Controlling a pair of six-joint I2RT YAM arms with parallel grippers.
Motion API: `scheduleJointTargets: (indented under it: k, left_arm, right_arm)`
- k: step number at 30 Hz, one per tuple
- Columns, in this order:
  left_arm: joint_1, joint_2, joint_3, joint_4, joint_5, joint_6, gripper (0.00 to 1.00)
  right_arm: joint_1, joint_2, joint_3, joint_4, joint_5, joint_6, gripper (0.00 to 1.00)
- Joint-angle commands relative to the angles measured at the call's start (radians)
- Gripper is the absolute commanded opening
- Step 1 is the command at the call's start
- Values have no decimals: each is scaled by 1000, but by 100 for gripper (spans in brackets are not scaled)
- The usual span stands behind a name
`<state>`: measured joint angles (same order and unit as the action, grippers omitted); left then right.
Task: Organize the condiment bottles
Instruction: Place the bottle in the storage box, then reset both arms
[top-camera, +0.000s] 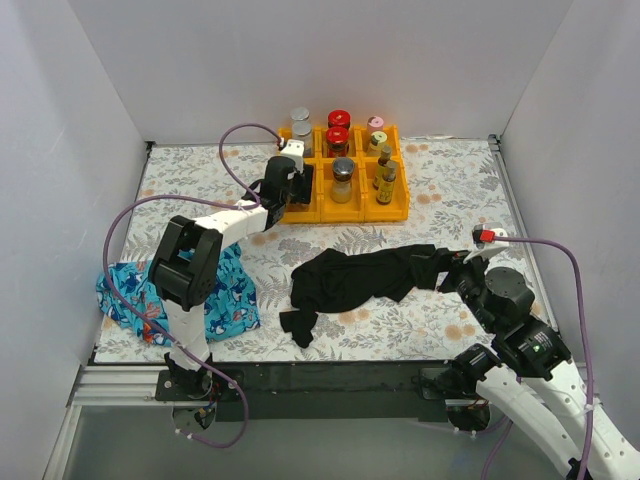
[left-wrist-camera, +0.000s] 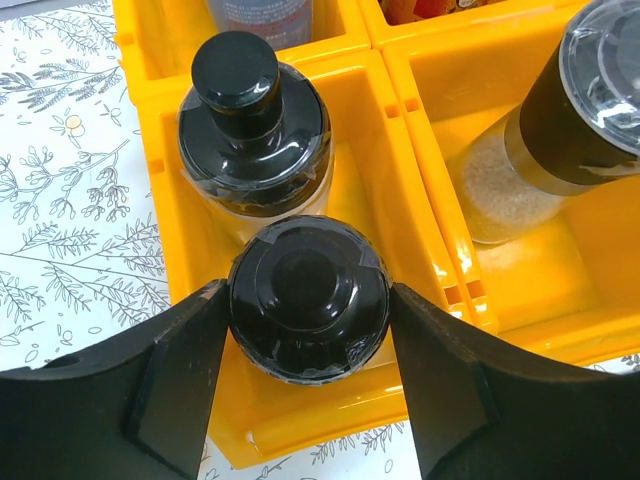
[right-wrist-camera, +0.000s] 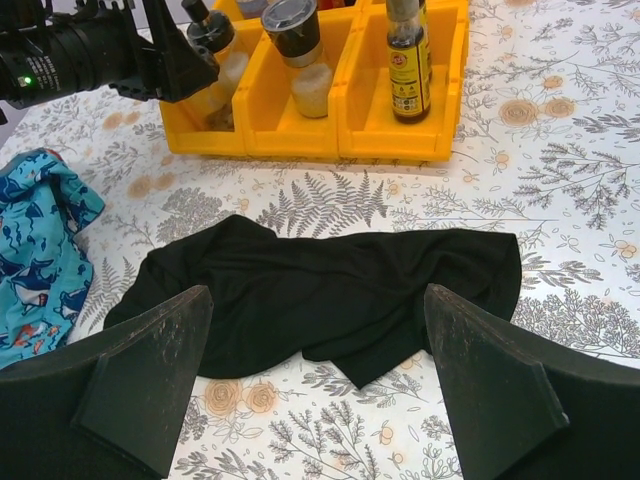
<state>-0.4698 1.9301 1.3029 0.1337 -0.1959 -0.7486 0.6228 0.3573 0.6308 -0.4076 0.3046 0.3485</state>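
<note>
The worktop (top-camera: 455, 190) is boxed in by white walls (top-camera: 300, 60) at the far, left and right edges. Bare patterned surface lies to both sides of the tray (top-camera: 345, 213) and along the right edge. The tray sits at the far middle, near the back wall. A black cloth (top-camera: 360, 275) sprawls across the near centre. A blue cloth (top-camera: 232, 298) is bunched at the near left edge, beside the left arm.

The tray has six compartments in two rows.
- Back left: silver-lidded jars (top-camera: 300, 122).
- Back middle: two red-lidded jars (top-camera: 338, 130).
- Back right: a pink-lidded jar (top-camera: 375, 123).
- Front middle: a grain jar (top-camera: 343, 178), upright.
- Front right: slim amber bottles (top-camera: 386, 180).
- Front left: two black-capped jars, one behind the other.

The left gripper (left-wrist-camera: 308, 300) reaches into the front-left compartment. Its fingers (left-wrist-camera: 190, 370) press both sides of the near jar (left-wrist-camera: 305, 270), which stands upright just beside the rear jar (left-wrist-camera: 252, 120).

The right gripper (right-wrist-camera: 320, 330) hangs over the black cloth's right end with its jaws spread wide and nothing between them.
</note>
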Motion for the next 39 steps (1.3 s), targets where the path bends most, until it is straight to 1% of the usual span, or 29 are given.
scheduleJointTargets:
  k: [1,4,8,10,11,14,15,16,19,21,22,23,26,27,29,30,34,36,39]
  left_arm:
    - [-3,-34,12,49,-27,-3,72]
    - [-3,-48,19,20,-23,-8,98]
    - [-3,-117,18,-43,-7,-21,98]
    - [-3,-146,19,-78,19,-29,98]
    - [-3,-186,19,-119,23,-32,98]
    - [-3,-262,-17,-166,27,-78,98]
    - [-3,-319,-27,-181,45,-81,98]
    - [-3,-344,-36,-193,88,-81,98]
    - [-3,-451,-57,-247,122,-121,98]
    - [-3,-506,-63,-301,179,-139,98]
    - [-3,-566,-65,-321,194,-146,98]
    - [-3,-595,-71,-354,258,-150,98]
    - [-3,-726,-126,-370,347,-199,98]
    - [-3,-762,-143,-367,424,-224,98]
    - [-3,-840,-185,-365,490,-247,98]
    - [-3,-864,-198,-370,556,-255,98]
    - [-4,-994,-273,-396,621,-314,98]
    - [-4,-1078,-332,-398,625,-340,98]
    - [-4,-1158,-404,-399,653,-367,98]
  right_arm:
    - [-1,8,0,58,-13,9,95]
    - [-1,9,6,56,-35,14,95]
    - [-1,15,24,44,-48,32,95]
    - [-1,38,43,9,-38,55,98]
    - [-1,49,73,-6,-35,60,98]
    - [-1,101,127,-51,-33,64,99]
    - [-1,115,141,-57,-39,63,99]
    - [-1,140,153,-63,-48,63,99]
    - [-1,181,210,-103,-27,57,99]
    - [0,198,262,-134,-4,64,99]
    - [-1,213,280,-141,7,66,99]
    - [-1,222,297,-149,7,66,99]
    - [-1,255,351,-178,-36,64,99]
    - [-1,264,359,-181,-71,64,99]
    - [-1,267,366,-180,-97,72,99]
    - [-1,270,368,-178,-102,78,99]
    - [-1,273,382,-171,-104,106,99]
    - [-1,269,388,-172,-102,116,99]
    - [-1,264,394,-171,-99,124,99]
